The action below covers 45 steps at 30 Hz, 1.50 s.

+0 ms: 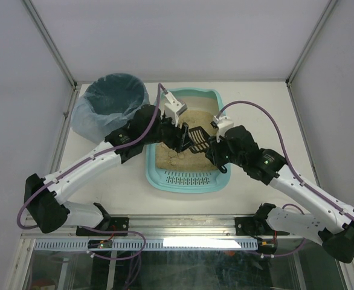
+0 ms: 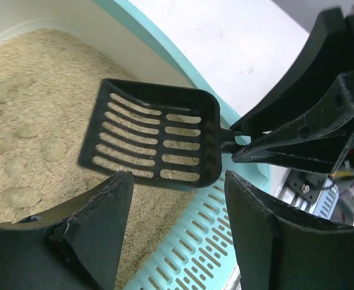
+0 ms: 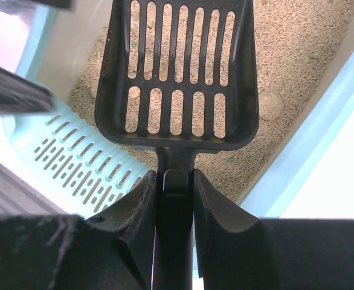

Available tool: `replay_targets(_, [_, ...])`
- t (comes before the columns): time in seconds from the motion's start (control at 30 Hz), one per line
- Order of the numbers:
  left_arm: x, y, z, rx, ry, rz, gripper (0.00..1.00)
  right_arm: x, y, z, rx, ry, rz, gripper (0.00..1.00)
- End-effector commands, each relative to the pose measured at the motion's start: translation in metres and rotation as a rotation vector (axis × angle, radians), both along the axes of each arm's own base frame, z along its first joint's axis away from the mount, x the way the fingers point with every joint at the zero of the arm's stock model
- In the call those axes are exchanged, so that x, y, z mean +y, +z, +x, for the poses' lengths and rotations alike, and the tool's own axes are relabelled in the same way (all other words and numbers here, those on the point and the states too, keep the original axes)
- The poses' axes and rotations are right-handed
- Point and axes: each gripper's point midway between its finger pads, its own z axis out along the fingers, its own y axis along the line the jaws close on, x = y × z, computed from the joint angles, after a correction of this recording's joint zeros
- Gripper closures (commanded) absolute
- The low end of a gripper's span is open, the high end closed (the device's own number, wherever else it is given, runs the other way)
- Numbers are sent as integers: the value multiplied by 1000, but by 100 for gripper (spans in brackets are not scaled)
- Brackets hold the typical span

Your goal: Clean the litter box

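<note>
White table (image 1: 252, 99) with teal litter box (image 1: 189, 180) beside a bag-lined dark bin (image 1: 107, 99)

The scoop (image 3: 178, 142) handle is mostly buried between the right gripper (image 3: 174, 178) fingers and runs off the bottom of the right wrist view, so can't see its end. From above, both arms cover the litter box (image 1: 183, 181) middle, and the wrist views crop it. The dark smear (image 3: 14, 93) upper left by the right wrist camera — too blurry to name.
</note>
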Motion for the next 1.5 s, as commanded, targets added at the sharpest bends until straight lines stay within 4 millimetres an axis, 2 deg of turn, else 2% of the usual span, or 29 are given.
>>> replay_targets(0.0, [-36,28,-9,-149,-154,-29,38,11,37,-8,-20,21,131,94])
replay_targets(0.1, [-50,21,-12,-160,-203,-19,39,12,38,-9,-1,19,135,94])
replay_targets(0.27, [-59,16,-18,-159,-269,-21,41,11,42,-6,-5,0,135,94])
replay_targets(0.37, [-66,-5,-17,-128,-282,15,45,10,47,-4,-21,-14,139,95])
replay_targets(0.53, [-70,-25,-19,-99,-283,69,57,7,58,0,-56,-35,151,95])
replay_targets(0.6, [-71,-29,-20,-89,-287,86,63,7,63,2,-72,-38,162,95])
replay_targets(0.73, [-75,-28,-20,-77,-291,102,84,6,67,5,-92,-50,171,95])
replay_targets(0.87, [-77,-22,-19,-77,-287,89,100,5,68,8,-111,-63,175,95])
replay_targets(0.93, [-76,-19,-18,-80,-277,86,100,2,69,9,-122,-86,184,88])
replay_targets(0.97, [-75,-18,-16,-83,-262,88,100,-1,70,9,-125,-101,191,81])
replay_targets(1.0, [-73,-17,-12,-88,-240,91,100,-3,72,9,-132,-114,201,73])
replay_targets(1.1, [-65,-16,-2,-97,-157,101,100,-13,78,6,-157,-159,244,40])
replay_targets(1.17, [-58,-12,4,-103,-87,83,100,-20,84,4,-174,-189,283,28])
replay_targets(1.27, [-49,-3,11,-110,27,4,100,-30,94,-1,-194,-232,353,21])
replay_targets(1.33, [-41,3,13,-107,100,-66,100,-36,102,-3,-208,-273,424,20])
replay_targets(1.47, [-25,14,17,-84,247,-227,100,-51,108,-3,-197,-418,585,20])
